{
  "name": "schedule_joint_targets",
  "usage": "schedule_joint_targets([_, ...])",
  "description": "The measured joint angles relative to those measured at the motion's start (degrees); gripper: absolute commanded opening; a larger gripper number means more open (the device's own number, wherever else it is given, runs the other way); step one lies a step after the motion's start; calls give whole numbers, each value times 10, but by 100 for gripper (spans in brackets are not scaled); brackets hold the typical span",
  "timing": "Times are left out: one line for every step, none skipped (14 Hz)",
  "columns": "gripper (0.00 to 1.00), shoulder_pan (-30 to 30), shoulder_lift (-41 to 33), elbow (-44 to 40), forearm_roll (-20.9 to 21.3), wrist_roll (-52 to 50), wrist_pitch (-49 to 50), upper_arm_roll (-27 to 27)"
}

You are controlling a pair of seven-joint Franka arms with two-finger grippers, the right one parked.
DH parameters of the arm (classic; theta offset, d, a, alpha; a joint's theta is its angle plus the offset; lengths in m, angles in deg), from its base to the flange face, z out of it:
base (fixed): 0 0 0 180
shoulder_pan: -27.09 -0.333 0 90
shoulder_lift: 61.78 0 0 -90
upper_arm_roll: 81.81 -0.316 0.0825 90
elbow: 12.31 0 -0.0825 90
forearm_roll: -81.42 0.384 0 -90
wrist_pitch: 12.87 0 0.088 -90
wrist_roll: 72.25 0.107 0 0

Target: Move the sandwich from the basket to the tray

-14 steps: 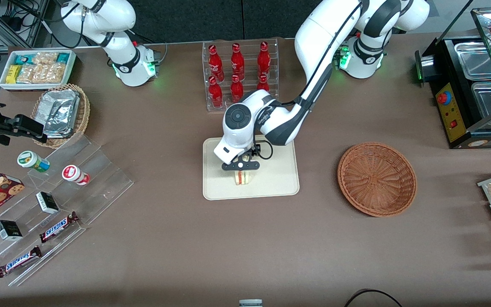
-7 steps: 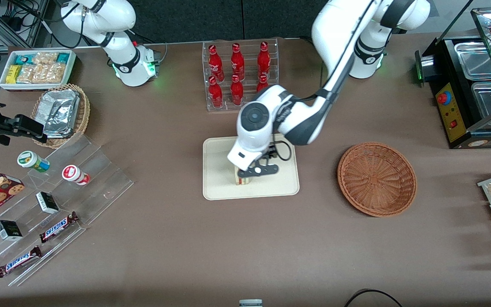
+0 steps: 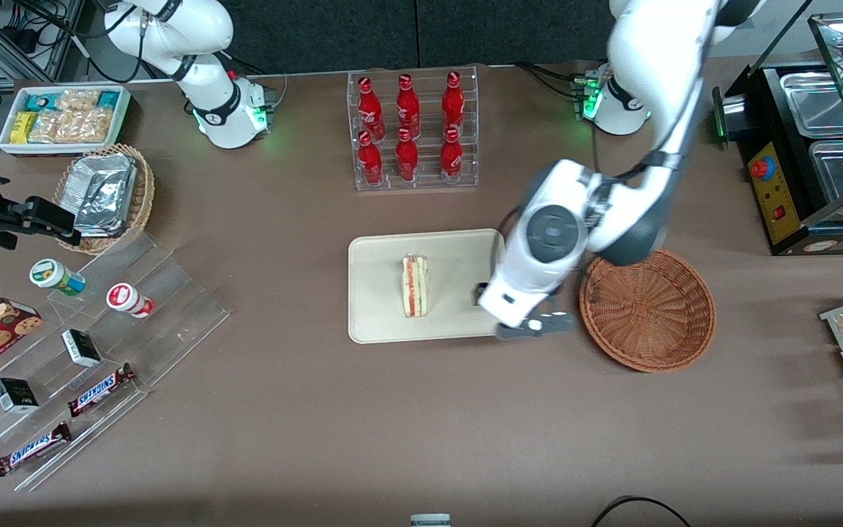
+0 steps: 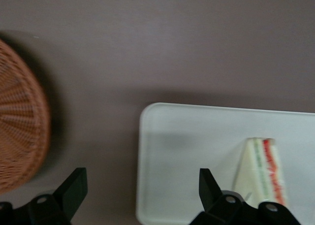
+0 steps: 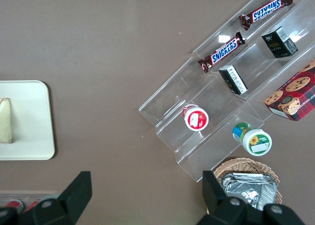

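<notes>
Lying on tray (image 3: pixel 377 322), sandwich (image 3: pixel 415 285), apart from open claw (image 3: pixel 535 326)

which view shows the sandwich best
The front view: the whole sandwich lies unobstructed on the tray, the open gripper off beside the basket. The left wrist view cuts it partly; the right wrist view catches only an edge.

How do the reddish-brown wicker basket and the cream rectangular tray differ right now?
The round woven reddish-brown wicker basket is empty; the flat, smooth cream rectangular tray carries the triangular sandwich. The basket's wall is deeper than the tray's low rim. Both rest on the brown table, with the open gripper above the gap between them.
</notes>
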Motion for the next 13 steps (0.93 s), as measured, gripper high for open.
schedule_joint_targets([100, -19, -13, 13, 0, 28, 11, 0])
schedule_joint_targets([100, -36, -24, 21, 0, 55, 25, 0])
schedule_joint_targets([100, -52, -33, 28, 0, 82, 35, -1])
schedule_joint_targets([100, -68, -43, 37, 0, 110, 40, -1])
schedule_joint_targets([100, -84, -57, 49, 0, 137, 42, -1])
schedule_joint_targets([100, -97, -73, 62, 0, 158, 45, -1])
schedule_joint_targets([100, -108, -90, 73, 0, 171, 55, -1])
schedule_joint_targets([100, -118, -110, 79, 0, 177, 72, 0])
schedule_joint_targets([100, -126, -128, 82, 0, 185, 97, 0])
schedule_joint_targets([100, -135, -148, 82, 0, 198, 126, 1])
schedule_joint_targets([100, -144, -170, 82, 0, 214, 158, 1])
schedule_joint_targets([100, -156, -193, 82, 0, 230, 190, 1])
schedule_joint_targets([100, -169, -217, 82, 0, 249, 215, 1])
